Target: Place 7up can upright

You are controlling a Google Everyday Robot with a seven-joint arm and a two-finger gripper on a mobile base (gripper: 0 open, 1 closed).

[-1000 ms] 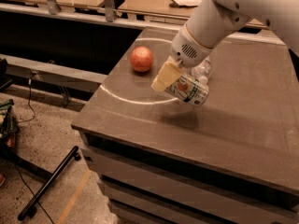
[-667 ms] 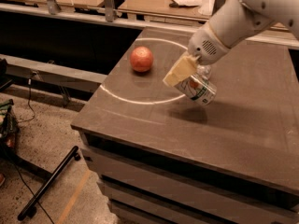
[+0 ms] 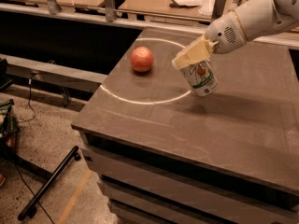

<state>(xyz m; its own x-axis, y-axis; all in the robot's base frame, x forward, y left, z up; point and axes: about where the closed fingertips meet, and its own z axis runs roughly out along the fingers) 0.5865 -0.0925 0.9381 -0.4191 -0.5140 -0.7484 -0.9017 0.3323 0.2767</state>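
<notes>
Presently end effector (image 3: 192,59) grips one 7up can (image 3: 201,80) over table (image 3: 243,129); one apple (image 3: 141,59).

My arm (image 3: 261,14), a smooth white rounded shell, wrist housing (image 3: 218,37) paler grey-white with a small round grille (image 3: 229,34) of dark dots, my gripper (image 3: 189,59) at the arm's lower left end, its fingers (image 3: 194,54) flat, cream-yellow, wedge-shaped, matte, blunt at the tips
</notes>
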